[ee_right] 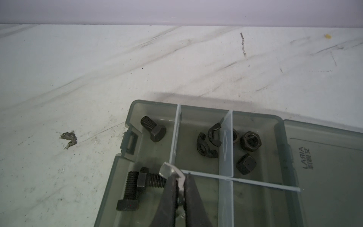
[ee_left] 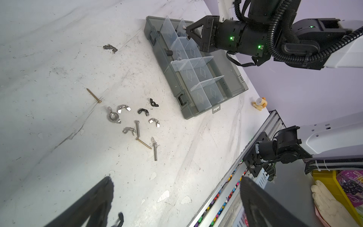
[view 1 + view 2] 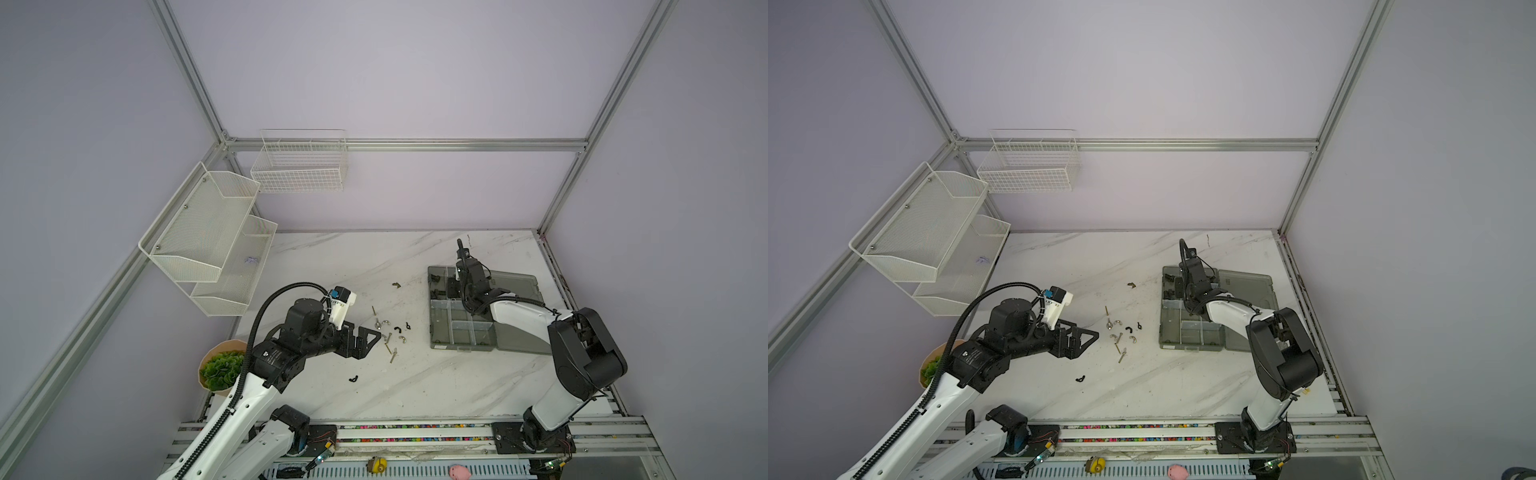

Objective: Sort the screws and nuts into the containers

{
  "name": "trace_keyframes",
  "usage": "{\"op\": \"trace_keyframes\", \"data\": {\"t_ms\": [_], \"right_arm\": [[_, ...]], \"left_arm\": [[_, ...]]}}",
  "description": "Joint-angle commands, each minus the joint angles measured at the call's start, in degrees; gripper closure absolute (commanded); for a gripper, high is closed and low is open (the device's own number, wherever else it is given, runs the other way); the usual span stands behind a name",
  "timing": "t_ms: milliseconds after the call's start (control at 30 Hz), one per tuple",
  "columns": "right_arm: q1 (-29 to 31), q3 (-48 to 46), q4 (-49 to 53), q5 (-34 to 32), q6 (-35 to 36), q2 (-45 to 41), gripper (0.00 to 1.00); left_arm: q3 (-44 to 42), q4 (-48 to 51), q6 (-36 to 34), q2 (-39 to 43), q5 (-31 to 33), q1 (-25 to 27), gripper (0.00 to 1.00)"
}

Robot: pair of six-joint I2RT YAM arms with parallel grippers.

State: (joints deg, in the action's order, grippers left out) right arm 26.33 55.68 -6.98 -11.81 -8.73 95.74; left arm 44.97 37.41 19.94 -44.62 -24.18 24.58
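The right pincer (image 1: 179,177) is pinching a silver wing nut (image 1: 168,169) low over the grey organizer box (image 2: 170,82). It sits right at a clear divider (image 1: 175,137), with black bolts (image 1: 130,188) just beside its tips. Black wing nuts (image 1: 208,141) and hex nuts (image 1: 249,140) lie in the neighbouring compartments. The left pincer (image 2: 176,182) hangs spread near the loose screws and wing nuts (image 2: 137,127) on the tabletop (image 2: 59,59), apart from the box.
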Motion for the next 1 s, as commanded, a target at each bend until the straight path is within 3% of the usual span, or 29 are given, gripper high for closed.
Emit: {"op": "trace_keyframes", "data": {"t_ms": [0, 400, 800, 867, 967], "right_arm": [[-0.04, 0.87, 1.43, -2.37, -0.42, -0.32, 0.96], [0.04, -0.04, 0.7, -3.92, 0.46, -0.77, 0.95], [0.02, -1.36, -0.79, -3.18, 0.36, -3.33, 0.75], [0.03, -1.82, -1.98, -1.31, 1.16, -3.9, 0.74], [0.13, -4.34, -8.22, 9.23, 3.41, -5.89, 0.63]], "left_arm": [[-1.77, -1.13, 0.01, 0.77, -0.16, 0.38, 0.0], [-1.8, -1.11, 0.01, 0.76, -0.18, 0.45, 0.0], [-1.77, -1.13, 0.01, 0.98, -0.1, 0.47, 0.0], [-1.84, -1.12, 0.01, 0.96, -0.09, 0.56, 0.0], [-1.86, -1.11, 0.01, 1.01, -0.03, 0.52, 0.0]]}}
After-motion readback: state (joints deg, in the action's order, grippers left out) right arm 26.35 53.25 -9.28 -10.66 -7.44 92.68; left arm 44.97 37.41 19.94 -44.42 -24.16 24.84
